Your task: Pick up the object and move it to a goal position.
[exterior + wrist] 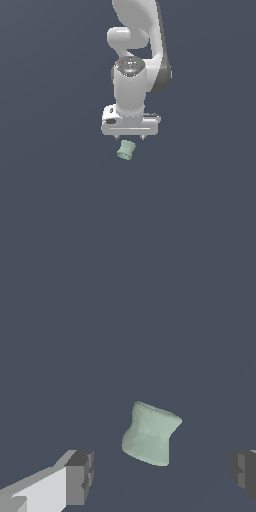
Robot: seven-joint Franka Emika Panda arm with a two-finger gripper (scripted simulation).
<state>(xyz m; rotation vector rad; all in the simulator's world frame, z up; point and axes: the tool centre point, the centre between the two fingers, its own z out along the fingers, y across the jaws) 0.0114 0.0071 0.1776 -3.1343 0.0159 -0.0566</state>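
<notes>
I've got the exterior view standing well back, facing the arm head-on, with the hand [129,136] near mid-frame and the spool [126,150] just under it. My wrist view sits close in on the hand [160,471], looking past both fingertips [80,476] toward the spool [150,433] between and beyond them. Both views share the spool and the fingertips.

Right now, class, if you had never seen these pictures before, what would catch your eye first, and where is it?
First, the white robot arm coming down the middle of the exterior view against a plain dark blue-grey ground. Next, the small mint-green spool just below the gripper, slightly tilted. In the wrist view the spool sits apart from the wide-open dark fingers, untouched.
</notes>
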